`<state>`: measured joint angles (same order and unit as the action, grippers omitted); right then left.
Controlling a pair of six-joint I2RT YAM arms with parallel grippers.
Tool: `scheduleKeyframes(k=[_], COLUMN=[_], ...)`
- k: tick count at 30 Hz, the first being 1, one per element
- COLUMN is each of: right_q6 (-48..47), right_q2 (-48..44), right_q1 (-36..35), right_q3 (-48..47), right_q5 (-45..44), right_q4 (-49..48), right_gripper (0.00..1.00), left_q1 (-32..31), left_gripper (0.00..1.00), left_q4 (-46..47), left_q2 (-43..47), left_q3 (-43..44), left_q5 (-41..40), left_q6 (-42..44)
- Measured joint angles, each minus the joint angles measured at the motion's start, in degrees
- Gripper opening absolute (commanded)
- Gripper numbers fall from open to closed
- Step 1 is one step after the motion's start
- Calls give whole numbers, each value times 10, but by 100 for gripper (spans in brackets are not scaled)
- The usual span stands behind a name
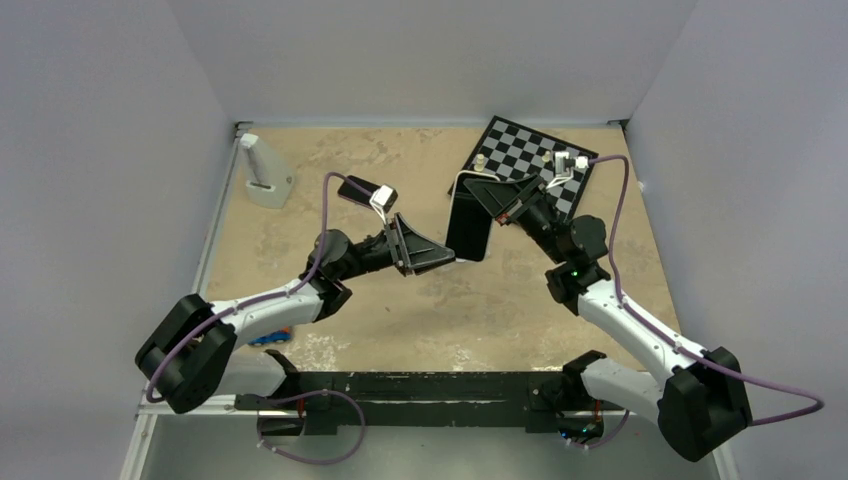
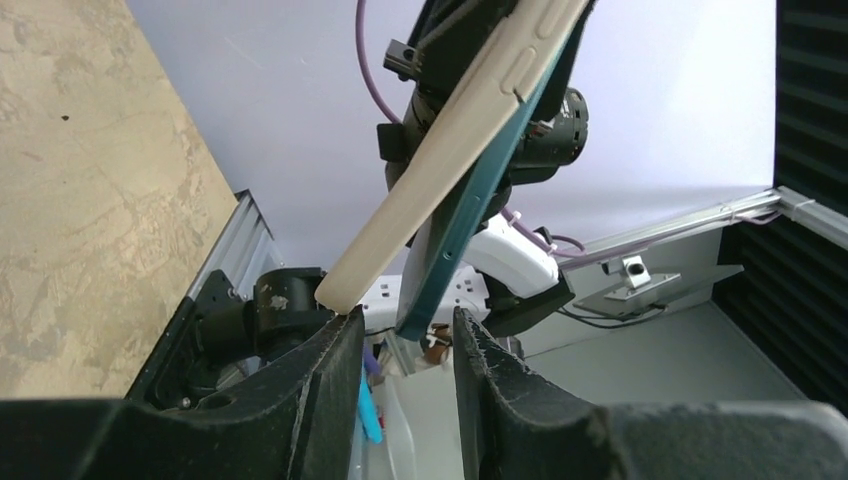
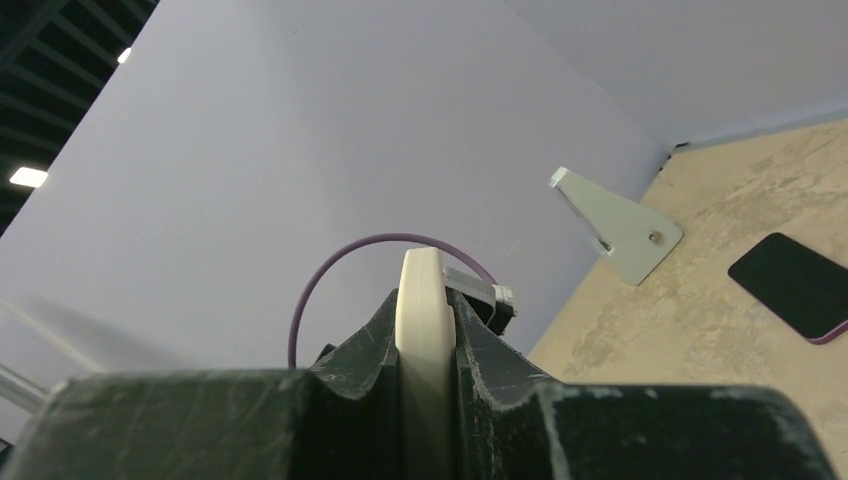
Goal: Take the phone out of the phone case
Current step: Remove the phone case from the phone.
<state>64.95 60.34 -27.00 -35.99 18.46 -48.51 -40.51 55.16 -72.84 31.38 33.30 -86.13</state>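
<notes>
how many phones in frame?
2. The phone is in the air between the arms, its case partly off, right gripper jaws shut on the case. The other phone lies flat on the table, beyond the left wrist. No others visible.

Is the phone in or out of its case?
Partly out: the phone gapes away from the phone case at its lower end; upper ends sit together.
</notes>
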Motion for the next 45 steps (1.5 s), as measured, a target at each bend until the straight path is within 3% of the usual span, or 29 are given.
scheduleKeyframes(k=[6, 16, 27, 29, 36, 38, 40, 42, 45], right_q6=[-12, 10, -5, -12, -32, -34, -42, -60, -93], right_q2=[-1, 1, 41, 50, 53, 52, 48, 41, 29], right_q1=[-14, -24, -22, -22, -22, -21, -21, -21, -23], right_q3=[28, 43, -34, -48, -64, -72, -81, -87, -88], right_q5=[0, -9, 56, 75, 102, 101, 100, 101, 114], right_q4=[-2, -39, 7, 19, 88, 114, 133, 154, 198], right_gripper=[0, 0, 0, 0, 0, 9, 37, 57, 67], left_q1=[6, 7, 26, 27, 28, 30, 31, 31, 33], left_gripper=[37, 39, 37, 33, 0, 0, 0, 0, 0], left_q4=[71, 67, 55, 41, -7, -17, -29, -42, -70], left_q2=[-32, -11, -39, -39, -38, -36, -33, -25, -13], left_q3=[0, 0, 58, 64, 71, 76, 80, 84, 86], left_q5=[-38, -55, 49, 69, 103, 109, 109, 108, 94], left_q6=[-49, -43, -28, -11, 53, 75, 83, 87, 83])
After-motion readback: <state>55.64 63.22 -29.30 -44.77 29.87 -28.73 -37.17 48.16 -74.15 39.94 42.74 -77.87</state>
